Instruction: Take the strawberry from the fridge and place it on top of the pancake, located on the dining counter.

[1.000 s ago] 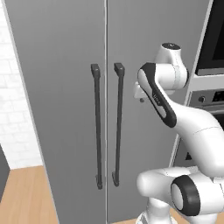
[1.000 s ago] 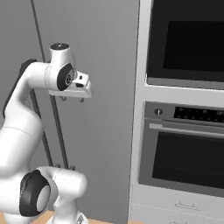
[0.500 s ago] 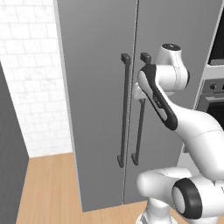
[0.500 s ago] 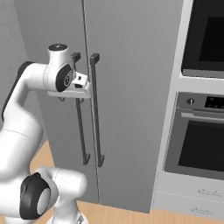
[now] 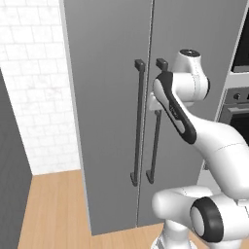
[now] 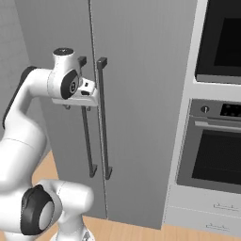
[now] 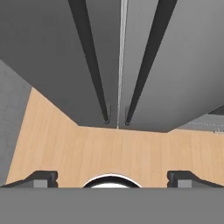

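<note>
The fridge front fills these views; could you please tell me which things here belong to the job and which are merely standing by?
Belongs to the job:
- fridge, doors shut
- its two bar handles
- end effector, open

Standing by:
- wall oven
- tiled wall
- wooden floor

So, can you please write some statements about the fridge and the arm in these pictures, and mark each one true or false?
1. Both doors of the fridge are closed. True.
2. The gripper holds a strawberry. False: its jaws stand wide apart with nothing between them.
3. The two dark bar handles stand side by side along the seam between the doors. True.
4. The wall oven stands to the left of the fridge in the right base view. False: it stands to the right.
5. The floor in front of the fridge is white tile. False: it is light wood.
</note>
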Controlling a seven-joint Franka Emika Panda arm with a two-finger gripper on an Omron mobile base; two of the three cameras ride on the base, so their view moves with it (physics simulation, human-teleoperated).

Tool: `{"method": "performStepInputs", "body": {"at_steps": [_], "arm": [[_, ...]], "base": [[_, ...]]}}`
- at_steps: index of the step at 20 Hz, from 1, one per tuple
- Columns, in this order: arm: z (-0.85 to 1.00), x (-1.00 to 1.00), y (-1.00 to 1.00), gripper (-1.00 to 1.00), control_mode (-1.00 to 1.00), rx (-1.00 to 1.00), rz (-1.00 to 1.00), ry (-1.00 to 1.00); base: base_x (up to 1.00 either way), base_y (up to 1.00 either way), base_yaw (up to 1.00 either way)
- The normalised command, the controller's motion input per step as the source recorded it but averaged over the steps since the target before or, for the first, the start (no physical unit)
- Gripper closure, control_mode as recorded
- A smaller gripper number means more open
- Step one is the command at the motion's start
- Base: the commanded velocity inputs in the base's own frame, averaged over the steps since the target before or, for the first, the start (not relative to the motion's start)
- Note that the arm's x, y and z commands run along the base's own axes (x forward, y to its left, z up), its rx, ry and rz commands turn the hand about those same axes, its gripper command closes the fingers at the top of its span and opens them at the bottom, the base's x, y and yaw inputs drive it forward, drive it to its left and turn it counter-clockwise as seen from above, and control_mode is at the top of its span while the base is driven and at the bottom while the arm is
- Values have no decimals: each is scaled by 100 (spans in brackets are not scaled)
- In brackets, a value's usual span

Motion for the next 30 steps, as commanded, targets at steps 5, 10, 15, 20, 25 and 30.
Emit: {"method": "performStepInputs", "body": {"at_steps": [5, 10, 15, 20, 25, 30], "arm": [[-48, 42, -58, -100, -100, 0, 1, -16], [-28, 52, -37, -100, -100, 0, 0, -29], [0, 75, 0, -100, -100, 0, 0, -10], [-6, 69, 0, -100, -100, 0, 0, -3], [-8, 52, 3, -100, -100, 0, -3, 0], [-14, 45, 11, -100, -100, 0, -6, 0]], "base": [[0, 0, 0], [0, 0, 0], [0, 0, 0], [0, 0, 0], [0, 0, 0], [0, 0, 0]]}}
